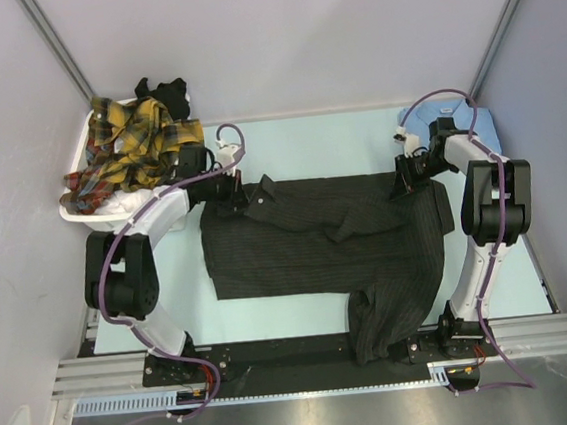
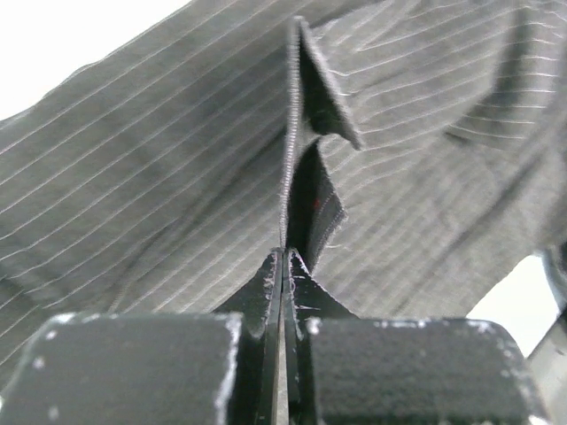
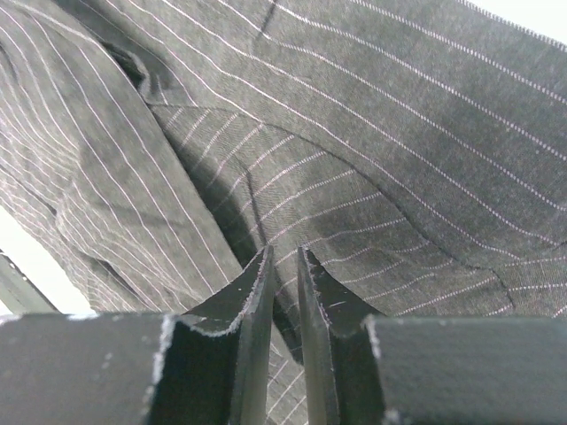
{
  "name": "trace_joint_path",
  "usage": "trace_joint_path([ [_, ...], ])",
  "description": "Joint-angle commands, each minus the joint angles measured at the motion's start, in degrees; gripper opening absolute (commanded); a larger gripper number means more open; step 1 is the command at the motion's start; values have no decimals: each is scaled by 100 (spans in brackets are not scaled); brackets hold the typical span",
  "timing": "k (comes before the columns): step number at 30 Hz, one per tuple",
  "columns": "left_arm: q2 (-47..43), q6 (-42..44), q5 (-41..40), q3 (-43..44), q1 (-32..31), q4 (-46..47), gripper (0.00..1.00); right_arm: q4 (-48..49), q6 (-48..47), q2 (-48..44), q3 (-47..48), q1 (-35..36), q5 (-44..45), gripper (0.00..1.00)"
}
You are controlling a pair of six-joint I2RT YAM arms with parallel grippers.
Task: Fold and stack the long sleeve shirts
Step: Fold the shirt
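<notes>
The charcoal pinstriped shirt (image 1: 306, 240) is spread flat across the middle of the tabletop (image 1: 296, 136). Its collar end is turned toward the right edge. One long part trails down to the near edge, right of centre, between the two arm bases.

The left gripper (image 1: 230, 200) is set on the shirt's far-left corner. In the left wrist view the jaws of this gripper (image 2: 283, 266) are seen pressed together on a thin raised edge of the striped cloth, which stands up between the fingertips.

The right gripper (image 1: 404, 183) is set on the shirt's far-right corner. In the right wrist view its (image 3: 283, 266) jaws are held narrow, with pinstriped cloth seen beyond the slim gap.

Yellow-red plaid shirts (image 1: 132, 147) are heaped in the white basket (image 1: 74, 208) at the far-left corner, with a black cloth (image 1: 166, 91) at the heap's far side. A light blue shirt (image 1: 481, 123) is laid at the far-right corner, partly hidden behind the right arm.
</notes>
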Motion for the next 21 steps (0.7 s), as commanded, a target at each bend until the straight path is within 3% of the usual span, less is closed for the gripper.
trace_joint_path([
  [1,71,-89,-551,-242,364,426,0,-171,-250,77,287,7,130,22],
  [14,494,6,-1079,-259,647,461,0,-330,-355,51,453,-2,113,24],
  [21,564,-46,-1387,-312,647,470,0,-444,-276,-124,1121,-98,-72,26],
])
